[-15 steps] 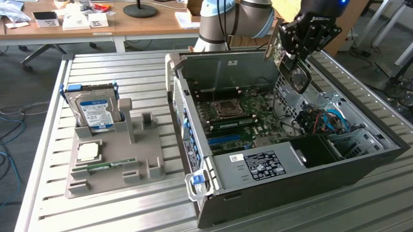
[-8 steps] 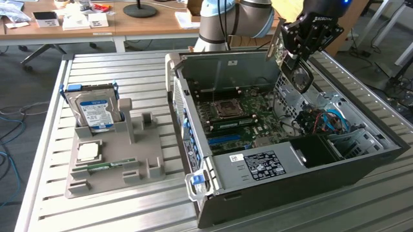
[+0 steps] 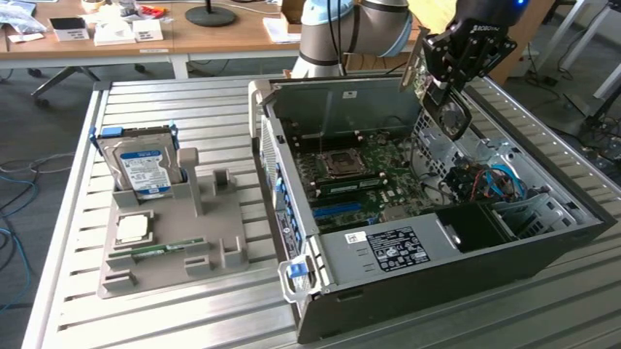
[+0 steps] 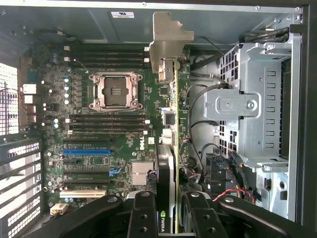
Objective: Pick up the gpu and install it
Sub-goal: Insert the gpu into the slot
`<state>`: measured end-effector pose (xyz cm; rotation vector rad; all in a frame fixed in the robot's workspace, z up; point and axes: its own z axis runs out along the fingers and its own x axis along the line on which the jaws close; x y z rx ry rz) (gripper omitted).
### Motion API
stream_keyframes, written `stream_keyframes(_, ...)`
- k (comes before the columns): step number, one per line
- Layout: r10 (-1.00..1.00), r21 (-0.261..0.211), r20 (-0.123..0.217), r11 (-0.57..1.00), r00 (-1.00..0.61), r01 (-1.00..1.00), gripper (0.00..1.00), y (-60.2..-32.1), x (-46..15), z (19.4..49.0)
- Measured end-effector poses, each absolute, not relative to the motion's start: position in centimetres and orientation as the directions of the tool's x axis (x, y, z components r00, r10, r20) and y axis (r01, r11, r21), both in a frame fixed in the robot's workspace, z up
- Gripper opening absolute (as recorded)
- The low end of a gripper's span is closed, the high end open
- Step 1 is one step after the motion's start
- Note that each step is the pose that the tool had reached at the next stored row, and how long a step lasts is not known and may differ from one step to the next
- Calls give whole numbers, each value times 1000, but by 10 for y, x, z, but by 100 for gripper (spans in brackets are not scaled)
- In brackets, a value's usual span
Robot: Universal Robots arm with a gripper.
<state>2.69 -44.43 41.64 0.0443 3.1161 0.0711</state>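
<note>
The gpu (image 3: pixel 449 113) hangs upright over the far side of the open computer case (image 3: pixel 543 254), with my gripper (image 3: pixel 438 86) shut on it. Its round fan faces the exterior camera and its metal bracket (image 3: pixel 418 64) points away. In the wrist view the gpu (image 4: pixel 167 163) appears edge-on, a thin card running from my black fingers (image 4: pixel 143 215) out to its metal bracket (image 4: pixel 168 37). Below it lies the green motherboard (image 4: pixel 109 124) with an empty CPU socket (image 4: pixel 115 90) and a blue expansion slot (image 4: pixel 86 151). The card floats above the board, touching nothing.
A grey parts holder (image 3: pixel 174 247) on the slatted table carries a hard drive (image 3: pixel 144 163), a CPU chip (image 3: pixel 133 229) and a green memory stick (image 3: pixel 160 249). Inside the case sit a metal drive cage (image 4: pixel 247 109), loose cables (image 4: pixel 218 163) and a power supply (image 3: pixel 398 247).
</note>
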Motion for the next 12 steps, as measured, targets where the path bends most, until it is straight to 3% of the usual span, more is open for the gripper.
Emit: stream_keyframes(12,-49,46,-24,998,-999,-50,27,-444,26,416)
